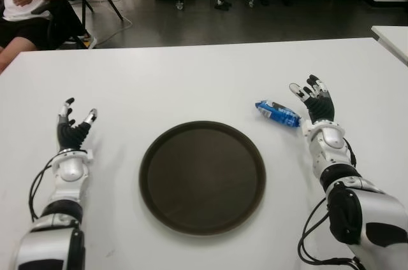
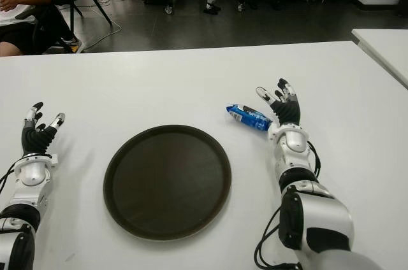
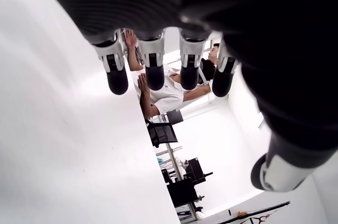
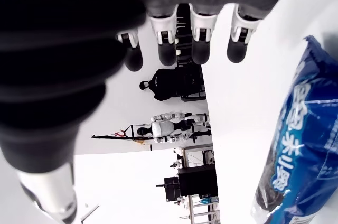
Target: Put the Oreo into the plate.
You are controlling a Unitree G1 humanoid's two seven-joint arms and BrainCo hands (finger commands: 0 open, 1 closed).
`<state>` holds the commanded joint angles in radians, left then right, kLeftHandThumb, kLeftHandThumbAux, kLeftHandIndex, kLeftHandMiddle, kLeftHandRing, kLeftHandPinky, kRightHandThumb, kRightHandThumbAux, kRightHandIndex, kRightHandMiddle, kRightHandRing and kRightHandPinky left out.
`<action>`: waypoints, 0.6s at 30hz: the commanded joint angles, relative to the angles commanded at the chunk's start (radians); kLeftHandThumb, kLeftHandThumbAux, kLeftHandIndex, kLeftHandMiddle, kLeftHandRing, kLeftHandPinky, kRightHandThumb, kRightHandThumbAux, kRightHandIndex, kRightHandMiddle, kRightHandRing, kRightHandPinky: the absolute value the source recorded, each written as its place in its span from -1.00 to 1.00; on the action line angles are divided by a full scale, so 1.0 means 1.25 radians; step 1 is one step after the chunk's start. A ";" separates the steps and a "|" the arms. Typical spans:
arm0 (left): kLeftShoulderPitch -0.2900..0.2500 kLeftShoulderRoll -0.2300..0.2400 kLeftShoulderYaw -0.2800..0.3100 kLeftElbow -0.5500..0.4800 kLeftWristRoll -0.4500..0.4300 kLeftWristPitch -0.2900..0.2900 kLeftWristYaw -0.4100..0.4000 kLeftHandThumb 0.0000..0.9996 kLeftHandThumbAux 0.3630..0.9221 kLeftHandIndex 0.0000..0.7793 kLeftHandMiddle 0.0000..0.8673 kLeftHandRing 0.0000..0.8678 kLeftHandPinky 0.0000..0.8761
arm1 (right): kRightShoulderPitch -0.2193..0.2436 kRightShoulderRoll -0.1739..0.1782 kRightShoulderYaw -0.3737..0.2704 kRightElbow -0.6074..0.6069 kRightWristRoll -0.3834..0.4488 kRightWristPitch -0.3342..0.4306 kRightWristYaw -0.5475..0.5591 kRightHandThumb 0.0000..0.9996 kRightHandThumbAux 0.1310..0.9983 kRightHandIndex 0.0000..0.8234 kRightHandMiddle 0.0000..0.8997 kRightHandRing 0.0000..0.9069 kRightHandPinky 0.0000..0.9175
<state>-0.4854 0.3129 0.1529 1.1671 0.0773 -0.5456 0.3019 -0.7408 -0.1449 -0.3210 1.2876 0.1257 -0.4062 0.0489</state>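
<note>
Hovering spread and empty, right hand (image 1: 317, 101) flanks Oreo (image 1: 278, 113).

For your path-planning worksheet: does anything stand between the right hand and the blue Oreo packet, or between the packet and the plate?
Nothing visible does. The open right hand is right beside the blue Oreo packet, and only bare white table separates the packet from the round dark brown plate.

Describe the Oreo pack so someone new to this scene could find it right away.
Start at the round dark plate in the middle of the white table. Just beyond its far right rim, beside the open right robot hand, lies the Oreo pack, the only blue thing on the table.
</note>
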 joint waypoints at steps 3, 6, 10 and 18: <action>-0.001 -0.002 0.001 -0.001 -0.003 -0.001 -0.003 -1.00 -0.20 -1.00 -1.00 -1.00 -1.00 | 0.000 0.002 -0.004 0.000 0.005 -0.003 0.004 -1.00 0.43 -0.83 -0.89 -0.92 -0.94; -0.002 0.002 0.004 0.000 -0.008 0.001 -0.007 -1.00 -0.16 -1.00 -1.00 -1.00 -1.00 | 0.001 0.002 0.001 -0.002 -0.001 -0.008 0.001 -1.00 0.44 -0.83 -0.89 -0.93 -0.95; -0.003 0.003 0.004 0.003 -0.009 0.004 -0.007 -1.00 -0.08 -1.00 -1.00 -1.00 -1.00 | 0.001 0.001 0.004 -0.001 -0.005 -0.011 -0.002 -1.00 0.46 -0.83 -0.89 -0.94 -0.97; -0.001 0.007 -0.006 0.004 0.005 0.007 0.004 -1.00 -0.16 -1.00 -1.00 -1.00 -1.00 | 0.001 0.003 0.003 -0.002 -0.004 -0.012 -0.011 -1.00 0.44 -0.88 -0.91 -0.96 -0.99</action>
<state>-0.4872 0.3220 0.1451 1.1721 0.0831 -0.5365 0.3064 -0.7398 -0.1410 -0.3174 1.2851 0.1208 -0.4209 0.0348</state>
